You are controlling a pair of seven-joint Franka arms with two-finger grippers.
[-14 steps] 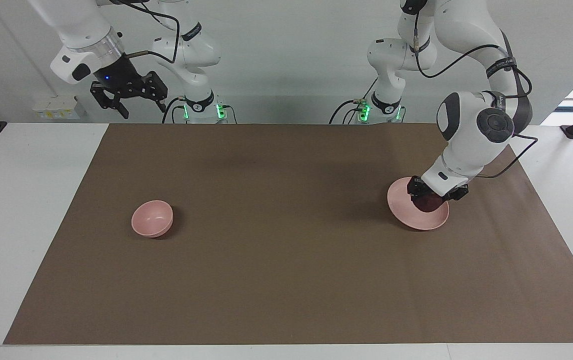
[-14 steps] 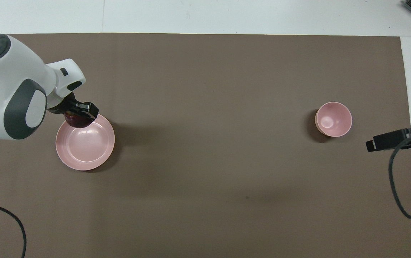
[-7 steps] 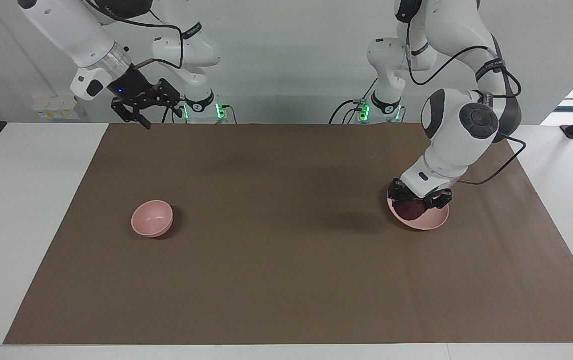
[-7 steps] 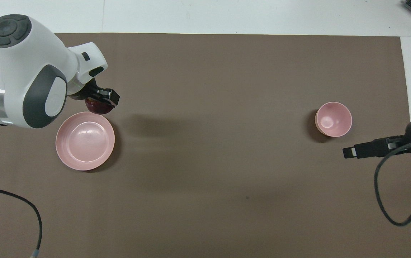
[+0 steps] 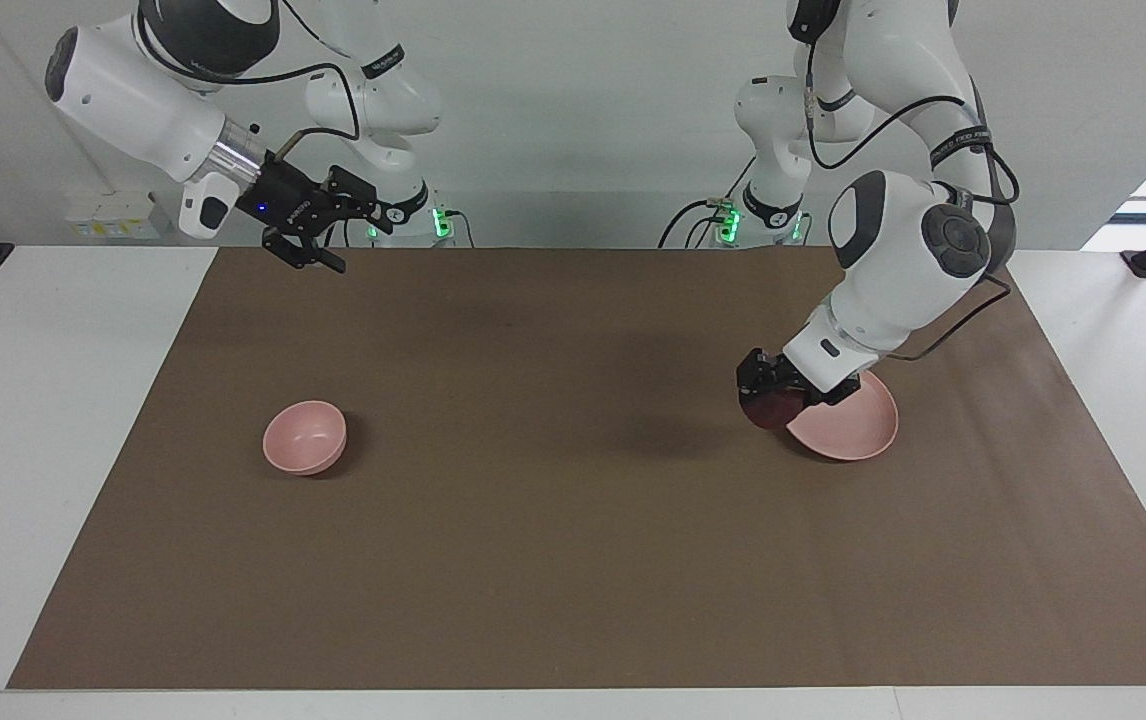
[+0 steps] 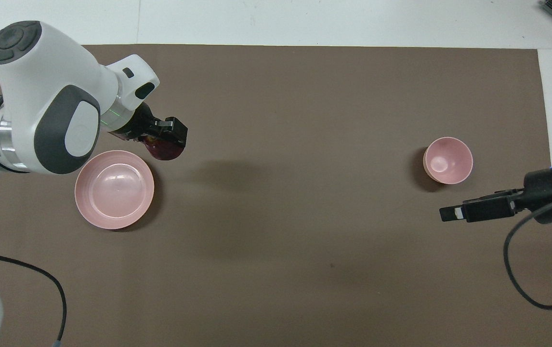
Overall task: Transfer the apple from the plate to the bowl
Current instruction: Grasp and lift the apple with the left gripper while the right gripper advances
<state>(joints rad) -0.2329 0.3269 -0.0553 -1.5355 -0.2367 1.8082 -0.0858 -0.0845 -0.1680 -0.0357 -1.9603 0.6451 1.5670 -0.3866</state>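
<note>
Gripping the apple [image 5: 771, 408] tight, left gripper [image 5: 775, 392] raised beside the plate [image 5: 848, 428], right gripper [image 5: 318, 245] spread apart.

Both Franka arms [image 5: 893, 250] have glossy white rounded shells with dark grey joint caps, black grippers, and thin black cables [image 5: 953, 340] looped alongside. Green lights [image 5: 438, 222] glow at the bases; a silver ring [image 5: 223, 155] precedes one wrist.
</note>
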